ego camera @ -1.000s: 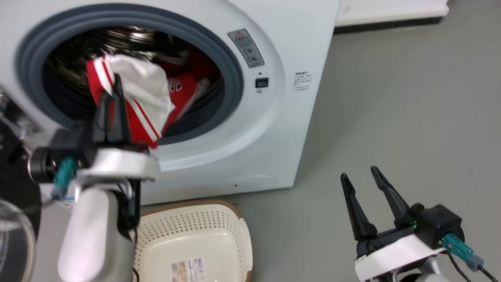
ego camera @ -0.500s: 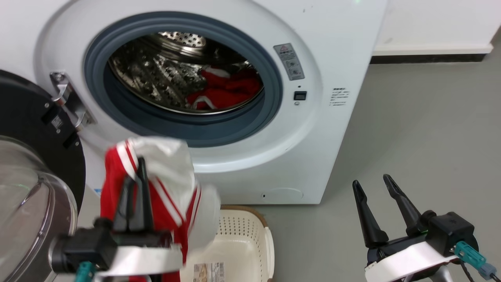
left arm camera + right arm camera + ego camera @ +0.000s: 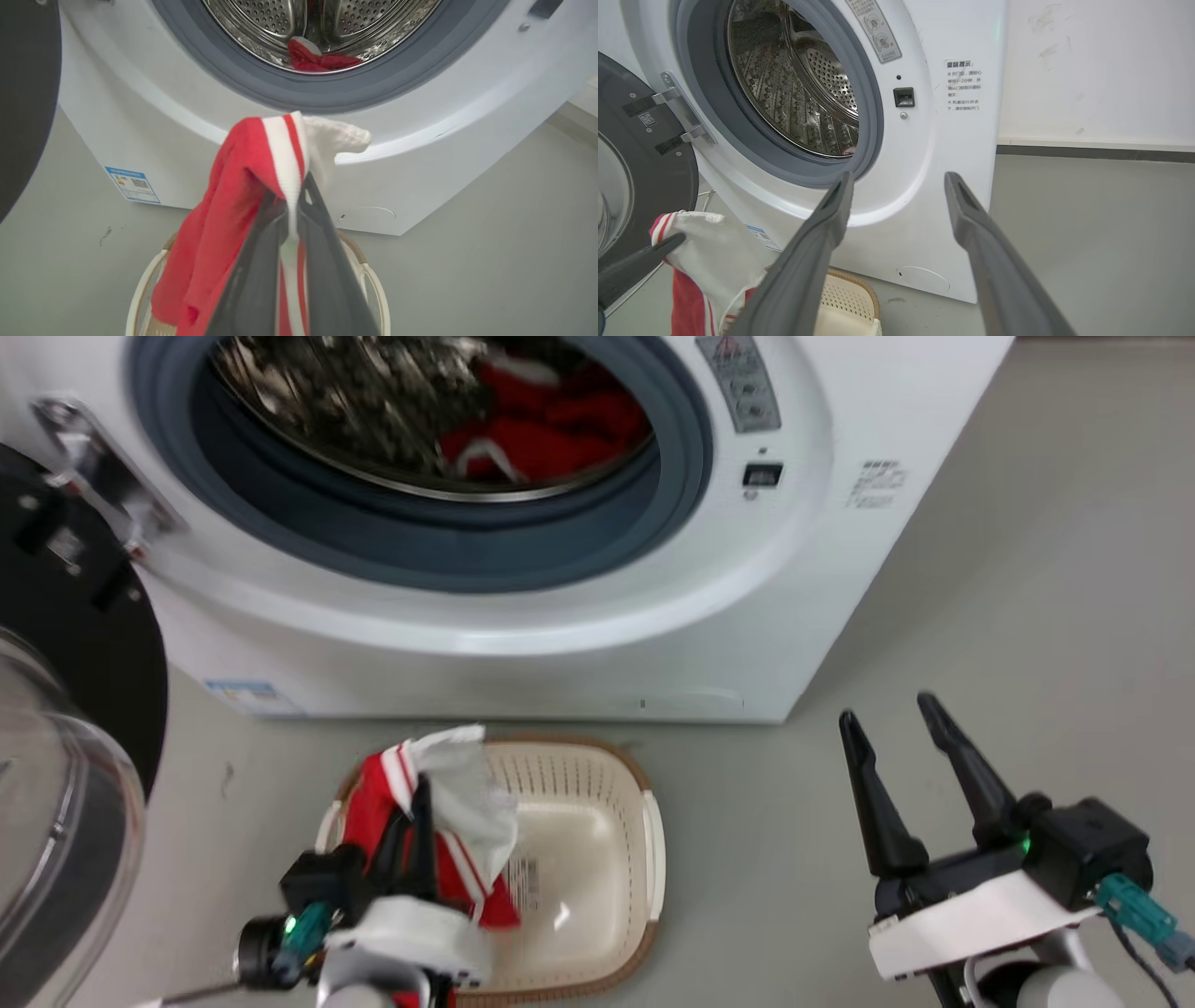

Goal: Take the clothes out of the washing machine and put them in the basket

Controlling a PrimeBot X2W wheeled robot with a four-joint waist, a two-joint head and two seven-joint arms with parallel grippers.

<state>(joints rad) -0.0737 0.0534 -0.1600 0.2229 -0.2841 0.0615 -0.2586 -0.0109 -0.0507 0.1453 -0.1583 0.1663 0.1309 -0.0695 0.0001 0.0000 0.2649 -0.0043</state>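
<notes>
Garment [image 3: 373,812] is out of the washer [image 3: 560,644], now over the basket [image 3: 653,840] lower centre, left gripper [image 3: 417,793] pinching it. Right gripper [image 3: 885,707] spread; release next, I'd say.

The porthole [image 3: 420,551] of the washing machine [image 3: 579,653] gapes unblocked, its door [image 3: 93,635] swung wide to the left. The clothes [image 3: 551,429] inside seem to lie low in the drum [image 3: 327,392]. The basket [image 3: 653,840] is bare on its right half. Its left half is covered by the garment [image 3: 448,803] pinched in the left end effector [image 3: 420,793]. Open floor [image 3: 1027,616] surrounds the spread right end effector [image 3: 885,709].
</notes>
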